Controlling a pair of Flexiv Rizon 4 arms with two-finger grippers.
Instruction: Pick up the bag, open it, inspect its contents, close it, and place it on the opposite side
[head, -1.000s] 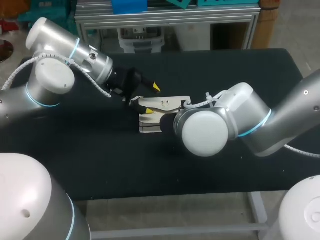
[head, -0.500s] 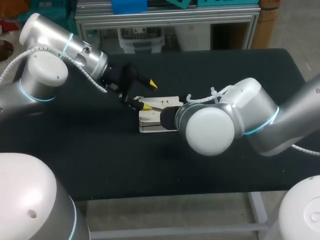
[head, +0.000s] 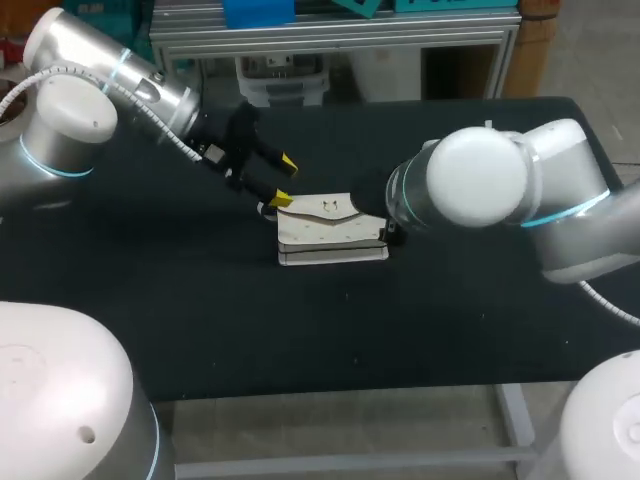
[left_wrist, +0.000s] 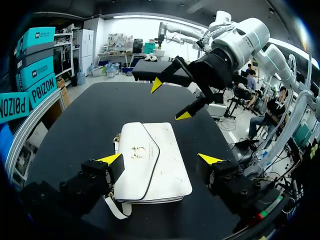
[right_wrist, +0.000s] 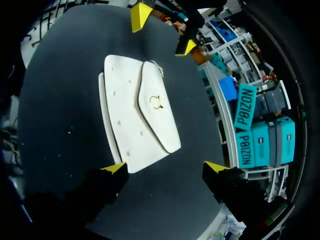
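From the head view, the bag (head: 330, 235), white with its flap shut, lies flat near the middle of the black table (head: 200, 320). My left pincer (head: 285, 180) hangs spread wide just beside its far left corner. My right arm (head: 485, 185) hides the right pincer here.

In the left wrist view, my left pincer (left_wrist: 160, 160) is released, a finger on either side of the bag (left_wrist: 142, 150) without gripping it. Beyond the bag my right pincer (left_wrist: 170, 100) hovers, also spread.

In the right wrist view, my right pincer (right_wrist: 165, 167) is released, and the bag (right_wrist: 140, 117) lies ahead of it.
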